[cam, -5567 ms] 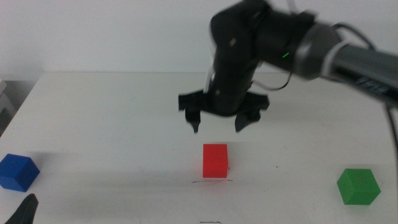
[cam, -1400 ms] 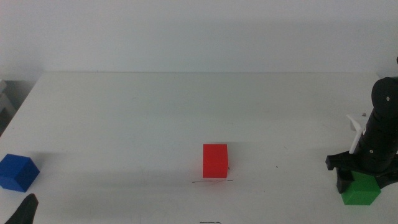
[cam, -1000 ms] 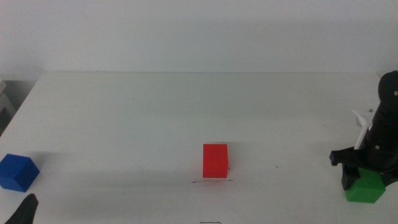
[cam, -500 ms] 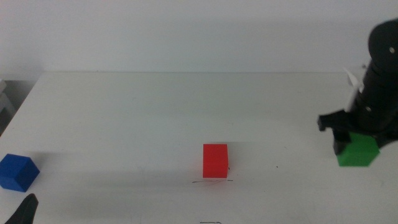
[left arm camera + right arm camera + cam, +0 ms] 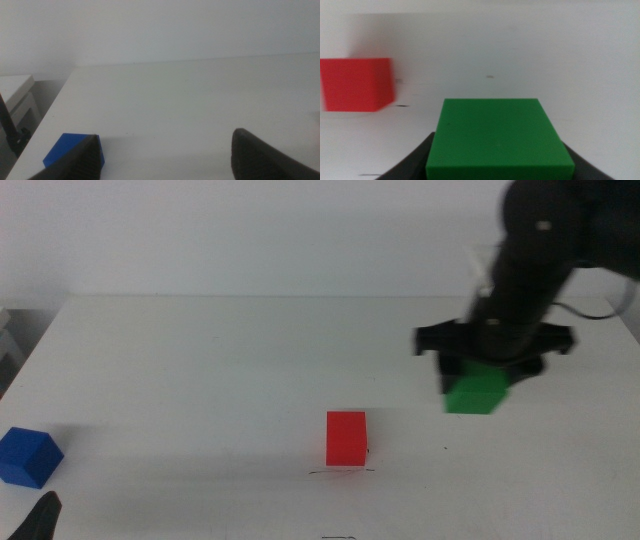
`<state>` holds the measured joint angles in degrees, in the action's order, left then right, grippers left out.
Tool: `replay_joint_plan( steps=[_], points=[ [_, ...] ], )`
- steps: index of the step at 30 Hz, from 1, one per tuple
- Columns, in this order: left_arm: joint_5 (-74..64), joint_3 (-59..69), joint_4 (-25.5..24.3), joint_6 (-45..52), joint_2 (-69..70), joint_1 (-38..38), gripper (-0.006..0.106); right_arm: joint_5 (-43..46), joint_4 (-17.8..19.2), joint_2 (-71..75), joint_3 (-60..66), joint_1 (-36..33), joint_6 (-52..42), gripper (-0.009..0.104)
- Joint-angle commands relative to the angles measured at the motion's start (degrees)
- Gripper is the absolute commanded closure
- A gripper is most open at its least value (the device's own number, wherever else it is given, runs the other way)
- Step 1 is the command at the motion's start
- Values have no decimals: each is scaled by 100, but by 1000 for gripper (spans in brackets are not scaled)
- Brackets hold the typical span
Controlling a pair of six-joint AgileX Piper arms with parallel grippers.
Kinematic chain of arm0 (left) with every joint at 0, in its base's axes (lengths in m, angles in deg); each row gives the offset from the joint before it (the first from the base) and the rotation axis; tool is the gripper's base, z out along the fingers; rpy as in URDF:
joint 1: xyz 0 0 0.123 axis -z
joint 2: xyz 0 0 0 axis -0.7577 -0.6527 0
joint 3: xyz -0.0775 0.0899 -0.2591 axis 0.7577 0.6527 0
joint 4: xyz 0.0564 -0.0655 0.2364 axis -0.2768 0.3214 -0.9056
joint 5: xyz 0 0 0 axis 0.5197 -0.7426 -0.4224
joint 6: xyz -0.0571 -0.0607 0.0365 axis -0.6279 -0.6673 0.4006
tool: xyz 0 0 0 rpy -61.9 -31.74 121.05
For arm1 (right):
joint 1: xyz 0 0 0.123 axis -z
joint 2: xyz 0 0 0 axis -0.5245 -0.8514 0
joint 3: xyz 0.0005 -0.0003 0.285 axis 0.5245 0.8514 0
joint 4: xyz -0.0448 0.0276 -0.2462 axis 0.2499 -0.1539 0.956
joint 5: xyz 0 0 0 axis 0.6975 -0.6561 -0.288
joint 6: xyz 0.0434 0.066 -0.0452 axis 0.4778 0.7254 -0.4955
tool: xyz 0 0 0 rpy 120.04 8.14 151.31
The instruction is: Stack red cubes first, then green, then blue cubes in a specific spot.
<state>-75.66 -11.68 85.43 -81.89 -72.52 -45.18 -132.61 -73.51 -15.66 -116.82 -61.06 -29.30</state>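
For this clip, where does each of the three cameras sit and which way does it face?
Middle view: looks forward and down over the table at the red cube, blue cube and right gripper carrying the green cube; left gripper at the bottom edge.
Left wrist view: low over the table; own open jaws, blue cube.
Right wrist view: own jaws gripping the green cube, red cube beyond.
Shared: each wrist view shares cubes with the middle view.

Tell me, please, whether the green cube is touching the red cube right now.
Apart. The middle view shows the green cube held by the right gripper, with bare white table between it and the red cube.
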Motion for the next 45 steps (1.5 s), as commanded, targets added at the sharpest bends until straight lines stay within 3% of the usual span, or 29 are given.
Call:
replay_joint_plan(
  steps=[1, 10, 16, 27, 45],
  points=[
    [430, -4, 59, -53, 148, -8, 13, -387, -58, 13, -453, -229, 84, 96],
    [430, -4, 59, -53, 148, -8, 13, -387, -466, -1193, -1786, -937, 581, 96],
    [430, -4, 59, -53, 148, -8, 13, -387, -488, -1605, -2179, -1151, 917, 96],
    [430, -4, 59, -53, 148, -8, 13, -387, -116, -1773, -2183, -1147, 1086, 96],
    [430, -4, 59, -53, 148, -8, 13, -333, -28, -1933, -2183, -1092, 1091, 96]
  ],
)
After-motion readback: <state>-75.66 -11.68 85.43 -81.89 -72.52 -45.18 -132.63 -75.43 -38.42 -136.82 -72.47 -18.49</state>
